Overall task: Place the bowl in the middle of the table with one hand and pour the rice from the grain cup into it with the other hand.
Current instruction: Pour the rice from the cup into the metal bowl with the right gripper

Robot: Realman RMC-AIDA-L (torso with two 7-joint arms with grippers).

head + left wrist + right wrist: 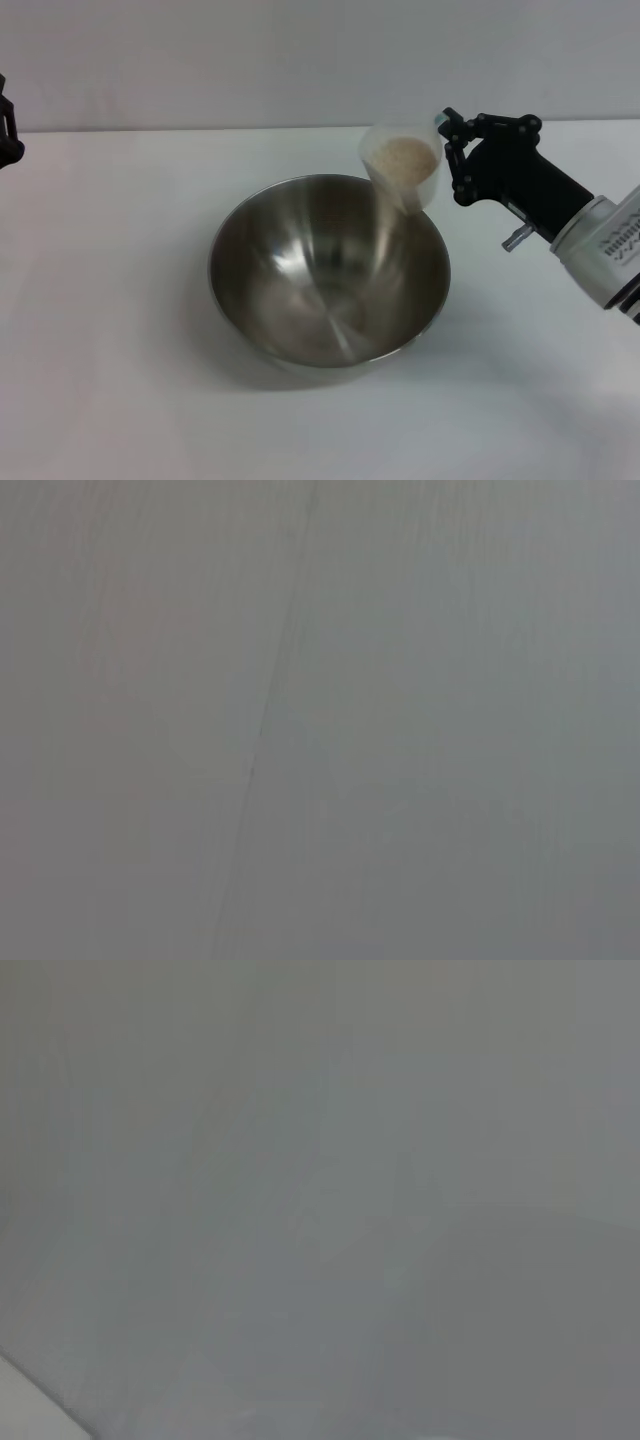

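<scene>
The right pincer [447, 150] is reaching in from the right side of the head view, and its black fingers [458, 135] are clenching on the grain cup [402, 168], gripping it at the side that is turned toward the arm. The cup is sitting directly at the left of the pincer, raised in the air and leaning toward the bowl [328, 270], with its open mouth facing up and to the front. Inside the cup the rice [404, 157] is showing as a pale beige mass that is filling it only partway. The lower part of the cup is hanging over the far right edge of the bowl. The bowl is standing upright on the white counter [110, 330], near the middle of it, below and to the left of the pincer, and no grains are showing on its shiny inside. The left pincer [8, 128] is resting far away at the left border of the head view, well apart from the bowl; only a small black part is showing, so I cannot tell how its fingers are standing. Both wrist views are showing only a plain grey surface.
</scene>
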